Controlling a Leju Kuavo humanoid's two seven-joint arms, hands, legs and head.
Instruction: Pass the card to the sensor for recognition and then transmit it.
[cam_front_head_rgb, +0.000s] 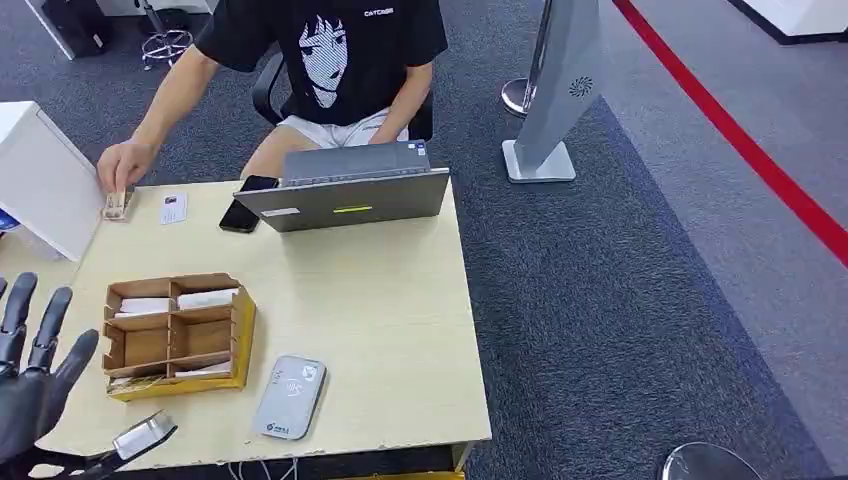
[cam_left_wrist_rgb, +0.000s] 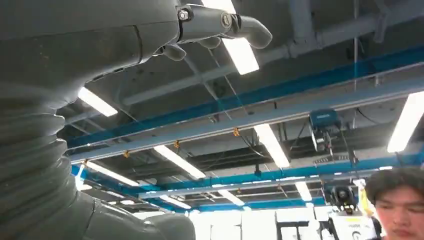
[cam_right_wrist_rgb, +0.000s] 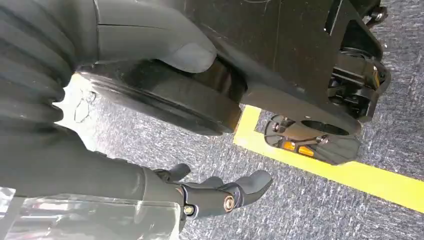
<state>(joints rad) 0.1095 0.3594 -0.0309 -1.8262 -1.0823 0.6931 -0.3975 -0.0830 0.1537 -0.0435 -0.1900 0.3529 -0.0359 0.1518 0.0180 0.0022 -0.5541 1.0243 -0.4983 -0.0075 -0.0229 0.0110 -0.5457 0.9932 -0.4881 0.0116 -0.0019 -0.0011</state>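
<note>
- Your left hand (cam_front_head_rgb: 35, 375) is up at the near left corner of the table (cam_front_head_rgb: 400, 330), palm up, fingers (cam_front_head_rgb: 18, 305) spread wide, holding nothing. In the left wrist view the hand (cam_left_wrist_rgb: 210, 25) points up at the ceiling lights.
- Your right hand (cam_right_wrist_rgb: 215, 192) hangs low by the robot's body over the carpet. Fingers loose and a bit curled, nothing in them. It is far from the table, so the left hand is the one to use.
- Just to the right of the left hand sits the wooden card box (cam_front_head_rgb: 178, 335), with white cards (cam_front_head_rgb: 207, 297) lying flat in its far slots. Their long side runs left to right.
- So the card is ahead & right of your left fingers, a bit farther away than the palm. I think you must turn the hand over and come down from above.
- The grey sensor (cam_front_head_rgb: 289, 397) lies flat just right of the box, near the front edge. Short trip from box to sensor.
- Far side: a person's hand (cam_front_head_rgb: 124, 165) rests on a small holder (cam_front_head_rgb: 117, 206), one more card (cam_front_head_rgb: 173, 208) beside it, then a phone (cam_front_head_rgb: 245, 203) & a laptop (cam_front_head_rgb: 345, 190).
</note>
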